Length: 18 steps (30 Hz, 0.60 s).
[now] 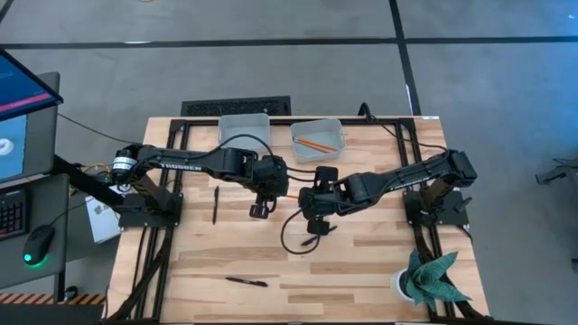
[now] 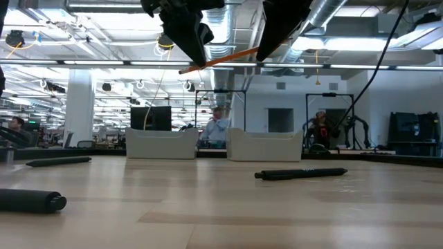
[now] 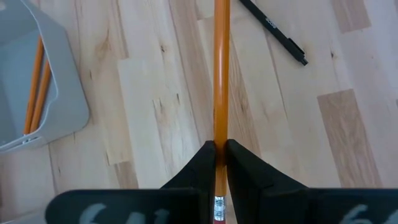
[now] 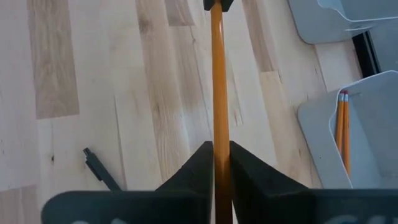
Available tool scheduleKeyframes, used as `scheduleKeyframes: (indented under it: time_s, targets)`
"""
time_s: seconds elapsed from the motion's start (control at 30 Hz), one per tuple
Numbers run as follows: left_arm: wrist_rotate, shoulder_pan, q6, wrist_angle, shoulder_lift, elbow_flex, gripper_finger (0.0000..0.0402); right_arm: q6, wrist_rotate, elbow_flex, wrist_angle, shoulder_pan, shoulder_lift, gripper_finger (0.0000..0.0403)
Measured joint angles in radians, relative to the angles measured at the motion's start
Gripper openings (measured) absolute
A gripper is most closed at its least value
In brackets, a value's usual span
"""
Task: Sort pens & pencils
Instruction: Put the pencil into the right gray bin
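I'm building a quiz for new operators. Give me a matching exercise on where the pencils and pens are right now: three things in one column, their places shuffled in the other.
Things
1. raised pencil
2. pencil pair
3. pen lying farthest from the trays

Places
A. flat on the bare wood of the table
B. inside the grey tray nearer the right arm
C. clamped by both the left end effector and the right end effector, off the table

Pairs: 1-C, 2-B, 3-A

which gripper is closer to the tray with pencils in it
Right. The right gripper sits just below the pencil tray; the left gripper is farther off to the tray's left.
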Motion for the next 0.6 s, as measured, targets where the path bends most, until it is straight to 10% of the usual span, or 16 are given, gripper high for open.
scheduleKeyframes:
  time_s: [0.6]
  targets:
    - [-0.001, 0.000, -0.001, -0.001, 0.000, 0.000, 0.0018, 0.000, 0.003, 0.000, 0.000, 0.000, 0.000, 0.0049]
